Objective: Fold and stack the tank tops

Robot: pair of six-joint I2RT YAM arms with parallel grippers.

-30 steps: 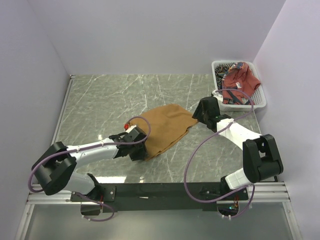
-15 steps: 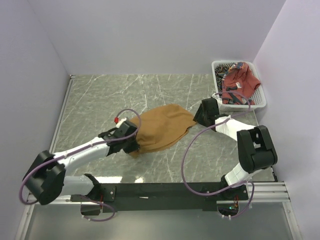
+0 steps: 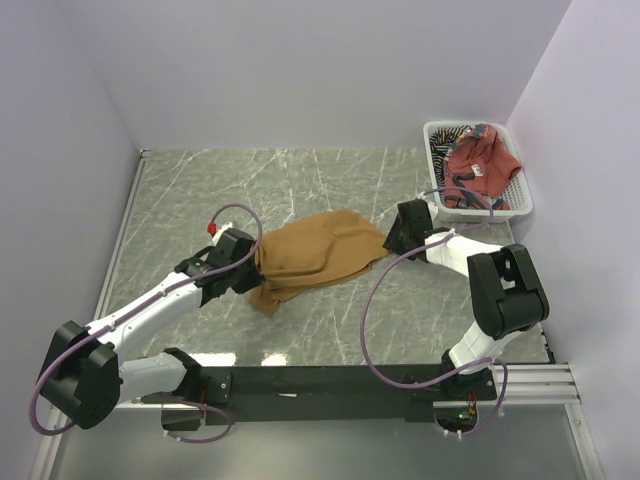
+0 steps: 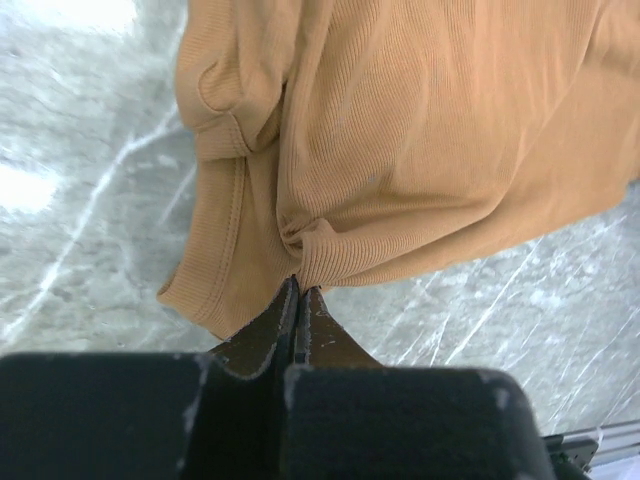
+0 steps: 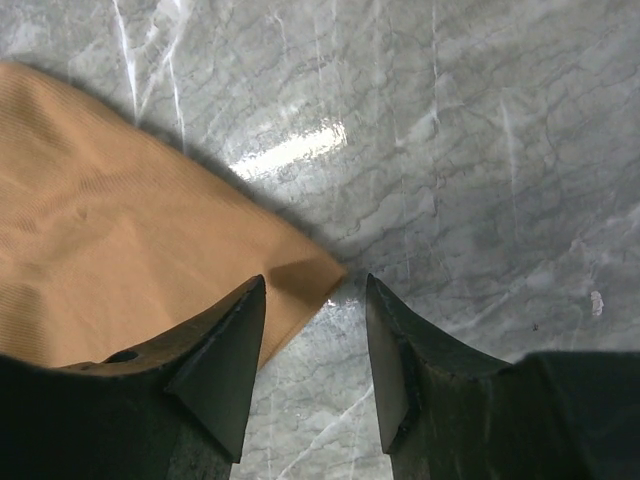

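Note:
The mustard-tan tank top (image 3: 315, 255) lies bunched on the marble table (image 3: 230, 190), its left side gathered and lifted. My left gripper (image 3: 256, 272) is shut on a fold of it (image 4: 320, 250), with the hem hanging beside the fingers. My right gripper (image 3: 392, 240) is open just above the table at the top's right corner (image 5: 310, 272), which lies between the fingertips. The brick-red tank top (image 3: 478, 160) and the striped one (image 3: 450, 135) lie in the white basket (image 3: 515, 195) at the back right.
Grey walls close the table on three sides. The basket stands in the back right corner, just behind my right arm. A black rail (image 3: 330, 380) runs along the near edge.
My left gripper has pulled the tan top's near-left edge up and to the left, bunching the cloth. My right gripper has come down toward the right corner.

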